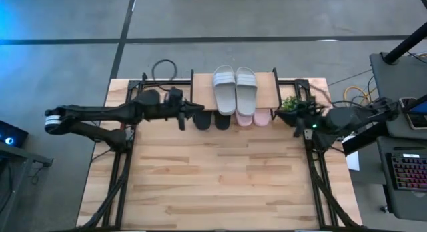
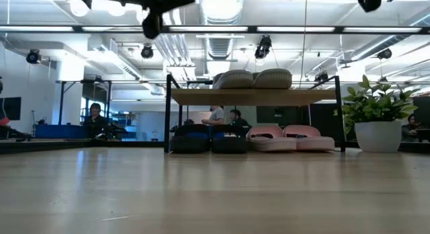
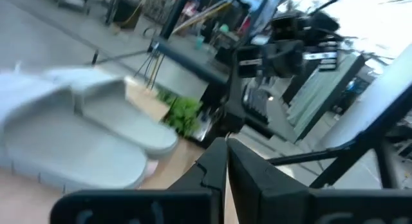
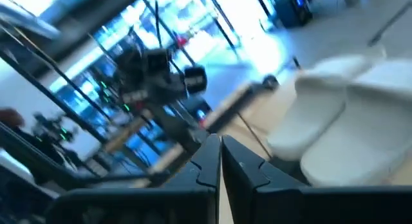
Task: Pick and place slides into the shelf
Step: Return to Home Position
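Observation:
The shelf stands at the table's far edge. Two grey-green slides lie side by side on its plank top, also seen in the low view. Under the plank, the black pair and the pink pair rest on the table, heels toward the near side. My left gripper hovers shut just left of the black pair, raised high; its fingertips meet in the left wrist view. My right gripper hovers shut right of the shelf, its tips together. Neither holds anything.
A small green potted plant stands at the shelf's right end, close to my right gripper, and shows in the low view. The black metal frame rails run along the table's left and right sides. The wooden tabletop stretches toward the near edge.

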You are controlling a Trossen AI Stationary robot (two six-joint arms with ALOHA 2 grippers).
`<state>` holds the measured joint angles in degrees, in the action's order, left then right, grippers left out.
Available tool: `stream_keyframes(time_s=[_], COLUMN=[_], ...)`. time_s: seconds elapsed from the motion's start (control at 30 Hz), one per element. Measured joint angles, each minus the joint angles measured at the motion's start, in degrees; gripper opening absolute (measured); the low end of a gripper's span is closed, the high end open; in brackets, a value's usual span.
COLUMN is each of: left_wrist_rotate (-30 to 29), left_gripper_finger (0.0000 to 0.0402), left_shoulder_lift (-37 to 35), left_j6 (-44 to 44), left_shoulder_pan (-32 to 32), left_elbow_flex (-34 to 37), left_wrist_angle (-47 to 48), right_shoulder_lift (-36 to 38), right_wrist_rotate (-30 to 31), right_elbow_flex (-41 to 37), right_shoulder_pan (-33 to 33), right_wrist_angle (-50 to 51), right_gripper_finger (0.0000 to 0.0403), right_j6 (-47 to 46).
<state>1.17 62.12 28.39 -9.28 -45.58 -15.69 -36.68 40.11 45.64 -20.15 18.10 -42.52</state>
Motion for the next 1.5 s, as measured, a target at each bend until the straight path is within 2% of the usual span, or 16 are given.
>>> stream_keyframes(time_s=[0.1,0.2,0.27,0.3,0.37,0.43,0.57,0.63,0.73,0.83,0.97,1.1,1.23,1.5], left_wrist_rotate=[0.23,0.23,0.19,0.48,3.2,7.08,11.65,13.04,14.3,15.3,16.68,16.59,15.35,15.03], left_gripper_finger=[0.0,0.0,0.0,0.0,0.0,0.0,0.0,0.0,0.0,0.0,0.0,0.0,0.0,0.0], left_shoulder_lift=[-3.81,-6.54,-7.59,-8.24,-9.14,-9.45,-9.22,-9.22,-10.2,-12.54,-17.01,-21.82,-25.56,-29.7], left_j6=[-2.15,-4.95,-3.79,-3.15,-3.18,-3.26,-2.89,-2.83,-3.29,-3.74,-6.35,-10.27,-11.67,-7.94], left_shoulder_pan=[0.02,-0.16,-0.26,-0.26,-0.28,-0.26,-0.37,-0.51,-1.38,-2.99,-3.75,-4.34,-5.3,-5.88], left_elbow_flex=[0.24,0.28,0.31,0.46,0.78,1.53,5.94,8.81,12.48,15.49,19.49,22.89,26.73,36.53], left_wrist_angle=[0.32,0.27,0.32,0.47,0.25,0.06,-2.49,-7.86,-13.73,-14.17,-13.8,-13.66,-13.97,-13.91], right_shoulder_lift=[3.66,6.16,8.0,8.35,8.29,7.61,9.04,11.45,17.95,26.55,36.39,35.87,34.33,36.69], right_wrist_rotate=[0.95,4.74,3.19,0.0,-11.5,-19.65,-24.91,-25.69,-25.87,-25.58,-28.84,-32.54,-33.22,-33.01], right_elbow_flex=[0.03,-0.01,-0.1,-0.21,-0.55,-1.65,-7.41,-11.3,-15.72,-19.11,-23.2,-24.96,-27.81,-36.28], right_shoulder_pan=[0.12,0.42,0.37,0.28,0.2,0.2,0.36,0.34,0.32,0.32,0.29,0.3,0.29,0.4], right_wrist_angle=[-1.91,-1.09,-0.12,0.1,-0.54,0.11,-3.85,-9.93,-11.4,-9.35,-6.14,-5.08,-6.94,-18.94], right_gripper_finger=[0.0009,0.0009,0.0009,0.0009,0.0009,0.0009,0.0009,0.0009,0.0009,0.0009,0.0009,0.0009,0.0009,0.0009], right_j6=[3.85,4.54,5.16,8.48,15.36,17.24,15.76,17.0,18.91,20.42,24.45,26.11,26.14,29.27])
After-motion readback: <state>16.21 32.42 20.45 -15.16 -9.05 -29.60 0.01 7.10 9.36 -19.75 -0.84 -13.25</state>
